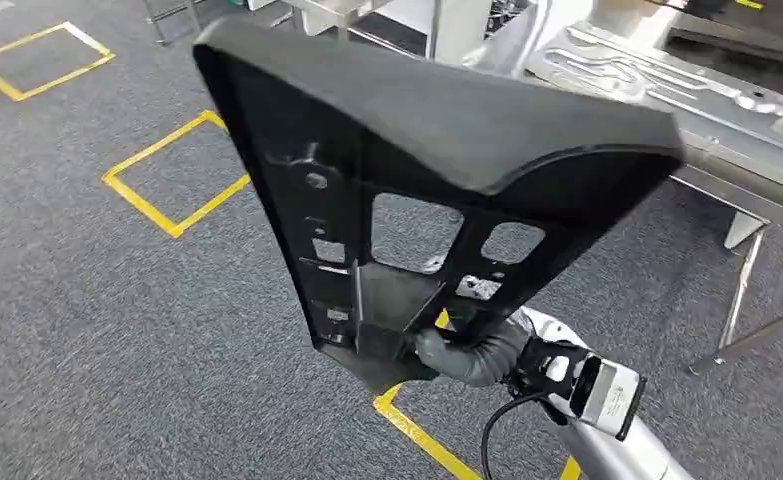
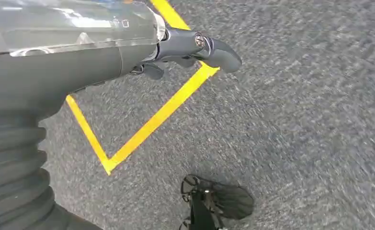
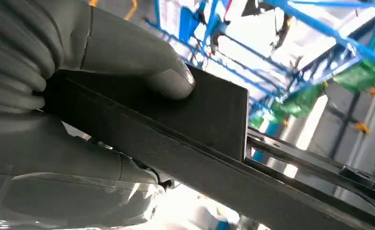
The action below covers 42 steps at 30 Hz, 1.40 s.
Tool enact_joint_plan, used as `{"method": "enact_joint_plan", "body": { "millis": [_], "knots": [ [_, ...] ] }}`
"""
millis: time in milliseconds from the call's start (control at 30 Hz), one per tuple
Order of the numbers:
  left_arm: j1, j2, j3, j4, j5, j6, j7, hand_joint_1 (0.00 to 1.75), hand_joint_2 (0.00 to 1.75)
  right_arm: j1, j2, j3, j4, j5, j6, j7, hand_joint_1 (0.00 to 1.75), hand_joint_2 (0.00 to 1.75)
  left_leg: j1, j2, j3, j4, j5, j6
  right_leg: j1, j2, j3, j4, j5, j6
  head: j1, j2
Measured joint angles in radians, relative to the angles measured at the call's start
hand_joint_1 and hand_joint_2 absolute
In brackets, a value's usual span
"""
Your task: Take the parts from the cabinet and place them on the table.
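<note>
I am carrying the black part (image 1: 407, 170) toward the worktop (image 1: 727, 110), and the thing to get right, I judge, is to keep the grip firm at the narrow end while the wide end swings out in front of me, since that broad, heavy-looking end could lever the piece out of my hold or clip the worktop's edge on the way in. My right hand (image 1: 472, 350) has the part's narrow lower end clamped, thumb pressed flat on one face and fingers (image 3: 13, 52) wrapped against the other, so the part stands up and away from me, tilted, its wide top nearest the camera. The right arm reaches up from low on my right, wrist bent toward the middle. The worktop, bearing a silver sheet-metal panel (image 1: 667, 80), lies ahead on my right, still apart from the part. My left hand (image 2: 195, 48) hangs over the grey carpet (image 2: 295, 120) with its yellow tape lines (image 2: 161, 115), holding nothing, fingers loosely apart
</note>
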Motion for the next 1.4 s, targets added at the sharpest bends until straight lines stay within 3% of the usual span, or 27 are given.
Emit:
{"method": "enact_joint_plan", "body": {
  "millis": [100,167,200,267,300,333,400,433,467,600,633,667,700,767,800,833,900,933,967,1100,1133,1167,1200,1267,1300,1333,1400],
  "knots": [
    [-0.004,-0.001,0.000,0.000,0.000,-0.001,-0.002,0.00,1.75,0.000,-0.032,0.005,0.006,-0.015,-0.009,-0.010,1.71,1.75,-0.002,0.032,0.010,-0.004,-0.006,-0.017,-0.005,0.037,-0.002,-0.008,0.005,-0.015,0.000,0.000],
    [-0.004,-0.002,0.000,0.000,0.000,-0.001,-0.006,0.00,1.75,-0.004,-0.039,0.008,0.008,-0.017,-0.013,-0.011,1.71,1.75,0.006,-0.055,-0.013,0.058,-0.051,-0.023,-0.013,0.053,0.005,-0.013,0.010,-0.024,0.000,0.000],
    [-0.002,-0.002,0.000,0.000,0.000,-0.001,-0.006,0.00,1.75,-0.004,-0.038,0.010,0.009,-0.018,-0.013,-0.013,1.71,1.75,0.007,-0.074,-0.047,0.133,-0.092,-0.025,-0.013,0.062,0.005,-0.013,0.010,-0.028,0.000,0.000],
    [0.003,-0.002,0.000,0.000,-0.003,0.002,-0.006,0.00,1.75,-0.003,-0.042,0.014,0.015,-0.023,-0.015,-0.013,1.71,1.75,0.007,-0.084,-0.133,0.303,-0.156,-0.029,-0.012,0.089,0.005,-0.011,0.009,-0.029,0.000,0.000],
    [0.004,-0.002,0.000,0.000,-0.003,0.003,-0.004,0.00,1.75,-0.002,-0.043,0.015,0.017,-0.025,-0.016,-0.013,1.71,1.75,0.007,-0.084,-0.152,0.333,-0.153,-0.030,-0.012,0.102,0.005,-0.010,0.009,-0.029,0.000,0.000],
    [0.005,-0.003,0.000,0.000,-0.003,0.004,-0.003,0.00,1.75,-0.002,-0.045,0.017,0.018,-0.026,-0.016,-0.013,1.71,1.75,0.007,-0.085,-0.148,0.312,-0.123,-0.030,-0.012,0.115,0.006,-0.008,0.007,-0.029,0.000,0.000],
    [0.003,-0.003,0.000,0.000,-0.003,0.005,-0.003,0.00,1.75,-0.002,-0.047,0.018,0.019,-0.027,-0.018,-0.012,1.71,1.75,0.008,-0.092,-0.084,0.159,-0.029,-0.025,-0.013,0.140,0.011,-0.005,0.004,-0.025,0.000,0.000],
    [0.002,-0.003,0.000,0.000,-0.003,0.007,-0.003,0.00,1.75,-0.002,-0.047,0.019,0.019,-0.027,-0.019,-0.011,1.71,1.75,0.009,-0.119,-0.043,0.063,0.019,-0.022,-0.014,0.151,0.012,-0.002,0.002,-0.021,0.000,0.000],
    [0.002,-0.002,0.000,0.000,-0.002,0.010,-0.003,0.00,1.75,-0.002,-0.047,0.020,0.019,-0.027,-0.022,-0.010,1.71,1.75,0.012,-0.179,-0.025,0.023,0.010,-0.015,-0.013,0.161,0.007,0.002,-0.001,-0.016,0.000,0.000],
    [0.001,-0.005,0.000,0.000,0.000,0.017,-0.004,0.00,1.75,0.013,-0.047,0.030,0.021,-0.005,-0.035,-0.005,1.71,1.75,0.011,-0.147,-0.020,0.007,0.014,0.002,-0.019,0.205,-0.008,0.000,0.009,0.011,0.000,0.000],
    [-0.001,-0.012,0.000,0.000,0.000,0.017,-0.004,0.00,1.75,0.016,-0.047,0.031,0.021,-0.004,-0.035,-0.005,1.71,1.75,0.019,-0.131,-0.016,-0.003,0.019,0.010,-0.020,0.196,-0.008,0.006,0.002,0.012,0.000,0.000],
    [-0.002,-0.011,0.000,0.000,0.000,0.018,-0.005,0.00,1.75,0.013,-0.047,0.031,0.020,-0.004,-0.037,-0.005,1.71,1.75,0.017,-0.122,-0.012,-0.008,0.020,0.017,-0.012,0.135,-0.022,0.040,-0.024,0.017,0.001,0.000],
    [0.000,-0.011,0.000,0.000,0.000,0.019,-0.006,0.00,1.75,0.012,-0.046,0.032,0.020,-0.004,-0.038,-0.005,1.71,1.75,0.015,-0.108,-0.012,-0.008,0.020,0.019,-0.015,0.098,-0.057,0.109,-0.064,0.023,0.000,0.000],
    [0.004,-0.012,0.000,0.000,0.000,0.019,-0.006,0.00,1.75,0.018,-0.045,0.036,0.021,-0.004,-0.039,-0.005,1.71,1.75,0.011,-0.083,-0.013,-0.008,0.017,0.022,-0.021,0.074,-0.137,0.270,-0.131,0.031,0.000,0.000],
    [0.005,-0.012,0.000,0.000,0.000,0.019,-0.006,0.00,1.75,0.022,-0.045,0.037,0.022,-0.004,-0.039,-0.005,1.71,1.75,0.011,-0.070,-0.013,-0.007,0.016,0.021,-0.023,0.072,-0.165,0.321,-0.139,0.034,0.000,0.000],
    [0.005,-0.012,0.000,0.000,0.000,0.019,-0.006,0.00,1.75,0.024,-0.045,0.038,0.023,-0.004,-0.039,-0.005,1.71,1.75,0.011,-0.057,-0.012,-0.007,0.015,0.020,-0.025,0.070,-0.164,0.315,-0.121,0.036,0.000,0.000],
    [0.003,-0.013,0.000,0.000,0.000,0.019,-0.006,0.00,1.75,0.023,-0.045,0.038,0.023,-0.004,-0.039,-0.005,1.71,1.75,0.011,-0.036,-0.006,-0.006,0.010,0.016,-0.026,0.059,-0.087,0.166,-0.036,0.034,0.000,0.000],
    [0.002,-0.014,0.000,0.000,0.000,0.019,-0.006,0.00,1.75,0.022,-0.045,0.038,0.023,-0.003,-0.039,-0.005,1.71,1.75,0.011,-0.027,-0.001,-0.006,0.007,0.013,-0.023,0.038,-0.037,0.074,0.001,0.028,0.000,0.000],
    [0.002,-0.015,0.000,0.000,0.000,0.019,-0.006,0.00,1.75,0.022,-0.045,0.038,0.023,-0.002,-0.039,-0.005,1.71,1.75,0.008,-0.020,0.003,-0.006,0.004,0.009,-0.015,-0.013,0.003,-0.003,0.005,0.020,0.000,0.000],
    [-0.001,-0.018,0.000,0.000,0.003,0.019,-0.007,0.00,1.75,0.028,-0.037,0.040,0.023,0.015,-0.042,0.001,1.71,1.75,0.002,0.017,0.011,-0.009,-0.003,-0.015,-0.005,0.031,-0.005,-0.005,0.008,-0.002,0.000,0.000],
    [-0.002,-0.019,0.000,0.000,0.003,0.019,-0.009,0.00,1.75,0.028,-0.036,0.040,0.022,0.015,-0.042,0.001,1.71,1.75,0.002,0.016,0.011,-0.005,-0.009,-0.021,-0.015,0.041,0.001,-0.014,0.014,-0.010,0.000,0.000],
    [-0.003,-0.021,0.000,0.000,0.003,0.017,-0.010,0.00,1.75,0.026,-0.033,0.040,0.023,0.015,-0.042,0.002,1.71,1.75,0.007,-0.033,0.005,0.020,-0.030,-0.026,-0.017,0.049,0.004,-0.017,0.016,-0.014,0.000,0.000],
    [-0.002,-0.024,0.000,0.000,0.002,0.016,-0.011,0.00,1.75,0.023,-0.028,0.040,0.023,0.016,-0.038,0.003,1.71,1.75,0.009,-0.061,-0.020,0.079,-0.067,-0.026,-0.018,0.055,0.004,-0.017,0.016,-0.021,0.000,0.000],
    [0.003,-0.025,0.001,0.000,0.005,0.017,-0.011,0.00,1.75,0.025,-0.027,0.040,0.029,0.013,-0.018,-0.003,1.71,1.75,0.010,-0.082,-0.098,0.242,-0.142,-0.029,-0.016,0.077,0.004,-0.016,0.015,-0.024,0.000,0.000],
    [0.007,-0.025,0.002,0.000,0.010,0.020,-0.009,0.00,1.75,0.026,-0.028,0.040,0.041,0.008,-0.004,-0.018,1.71,1.75,0.010,-0.084,-0.135,0.313,-0.159,-0.031,-0.015,0.092,0.003,-0.014,0.015,-0.024,0.000,0.000],
    [0.010,-0.027,0.002,0.000,0.012,0.023,-0.008,0.00,1.75,0.025,-0.028,0.039,0.055,0.004,0.008,-0.033,1.71,1.75,0.010,-0.084,-0.144,0.321,-0.146,-0.031,-0.015,0.105,0.003,-0.013,0.015,-0.024,0.000,0.000],
    [0.011,-0.029,0.003,0.000,0.019,0.025,-0.006,0.00,1.75,0.015,-0.028,0.038,0.080,-0.008,0.028,-0.045,1.71,1.75,0.011,-0.087,-0.103,0.211,-0.065,-0.028,-0.016,0.131,0.005,-0.008,0.012,-0.021,0.000,0.000]
  ]
}}
